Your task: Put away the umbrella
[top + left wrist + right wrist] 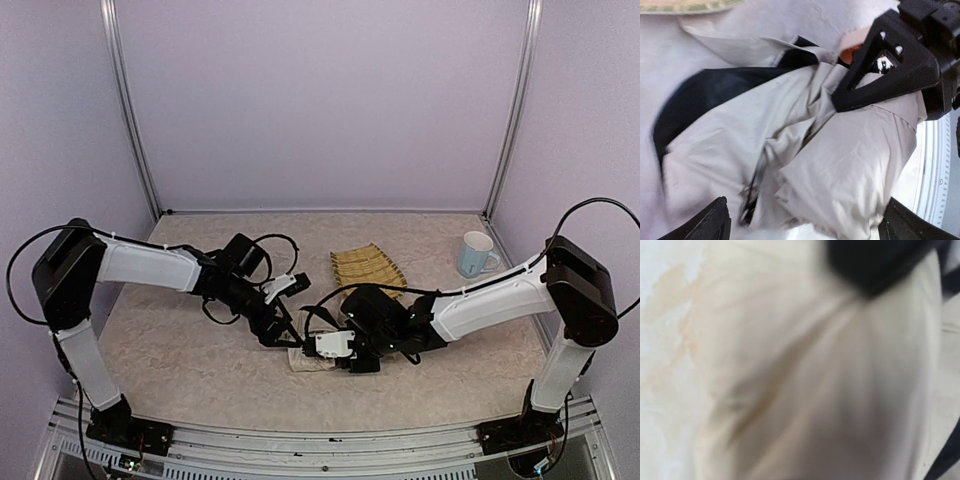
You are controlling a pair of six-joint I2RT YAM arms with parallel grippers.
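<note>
Speckled table (200, 380), umbrella (840, 165) between parted jaws of your left gripper (810, 222).
Looks soft, slippery; grip the ribs (754, 187). Right gripper (875, 75): jaws unclear.

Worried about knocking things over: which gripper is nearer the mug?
Right. The right gripper, at the umbrella mid-table, is left of and in front of the mug; the left gripper is even further left.

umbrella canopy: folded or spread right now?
Folded: the umbrella is a bunched, creased bundle of cream fabric lying on the table, not spread.
</note>
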